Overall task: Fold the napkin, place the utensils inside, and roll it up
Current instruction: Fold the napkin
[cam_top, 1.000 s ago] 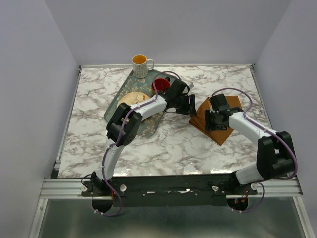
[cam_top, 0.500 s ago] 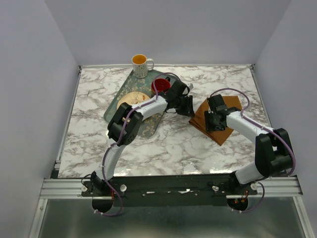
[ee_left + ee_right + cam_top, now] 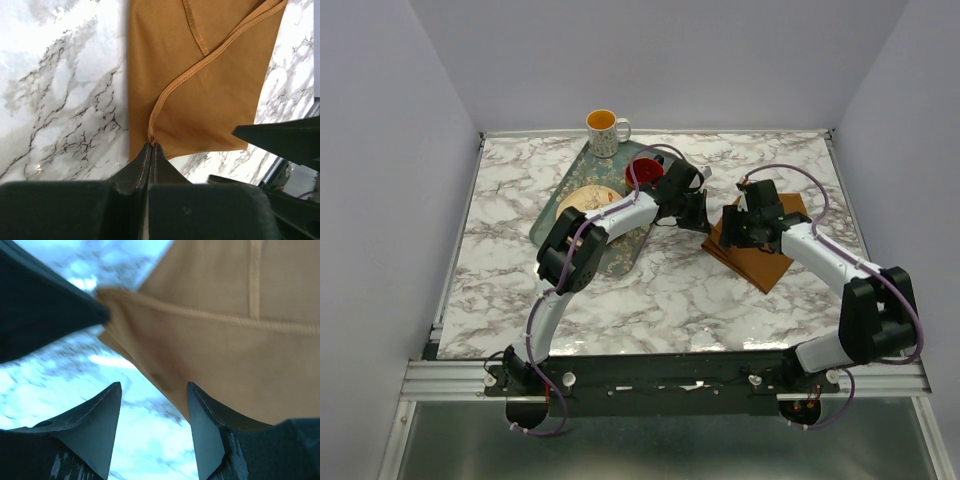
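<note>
The rust-brown napkin (image 3: 760,258) lies folded on the marble table (image 3: 650,290), right of centre. My left gripper (image 3: 708,217) is at the cloth's left corner, shut on the napkin's hemmed edge (image 3: 151,135); in the left wrist view the napkin (image 3: 200,85) spreads away from the closed jaws. Just to the right, my right gripper (image 3: 736,227) stands open over the same corner, with the napkin (image 3: 230,345) beyond its fingertips and nothing between them (image 3: 154,387). The utensils are out of view.
A dark green patterned tray (image 3: 620,255) sits left of centre, holding a tan plate (image 3: 586,198) and a red cup (image 3: 645,170). A yellow-lined mug (image 3: 605,130) stands at the tray's far end. The left gripper's dark body (image 3: 45,305) is close to the right gripper.
My left gripper has closed onto the napkin's corner. My right gripper has opened wider and shifted slightly away from me, toward the left gripper.
</note>
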